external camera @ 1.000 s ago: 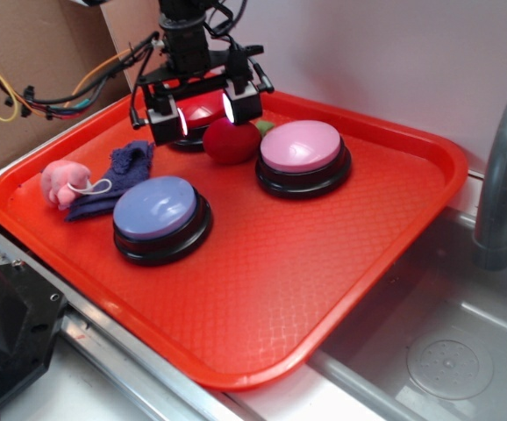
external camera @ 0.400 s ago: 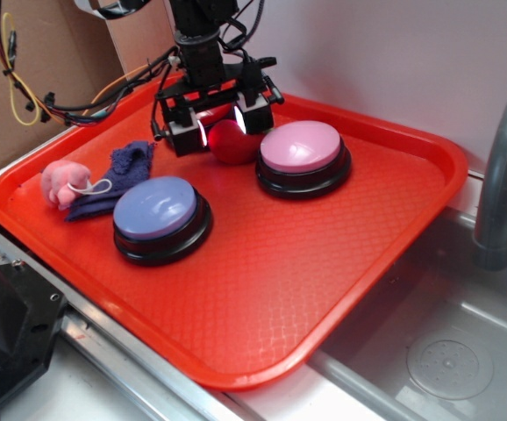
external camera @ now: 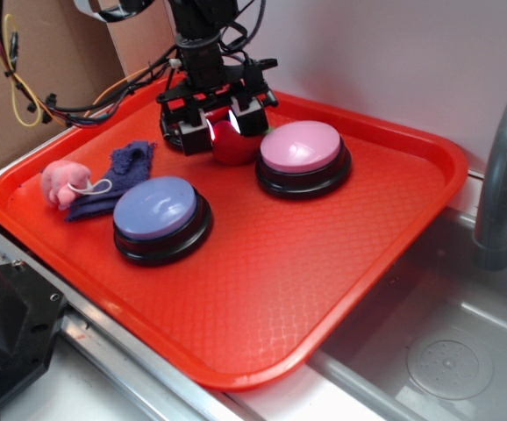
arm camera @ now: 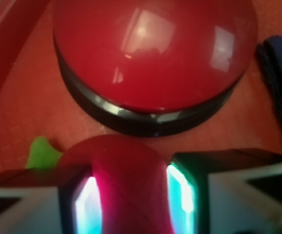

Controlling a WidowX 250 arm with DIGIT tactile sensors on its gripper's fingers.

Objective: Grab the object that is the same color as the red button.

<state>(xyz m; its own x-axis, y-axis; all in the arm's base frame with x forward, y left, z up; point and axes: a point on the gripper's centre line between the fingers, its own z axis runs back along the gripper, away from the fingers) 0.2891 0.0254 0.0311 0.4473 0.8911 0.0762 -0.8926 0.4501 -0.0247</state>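
Beside red button: tool clamping fuzzy ball; no writing legible.

Dark-red fuzzy ball, green leaf, beside glossy red button.

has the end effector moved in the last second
Yes. The end effector has dropped toward the tray and shifted right, closer to the pink button; its fingers now straddle the ball.

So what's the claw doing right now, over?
Gripper straddling the dark-red ball, fingers at its sides, grip unconfirmed. Red button close behind. Nothing blocking.
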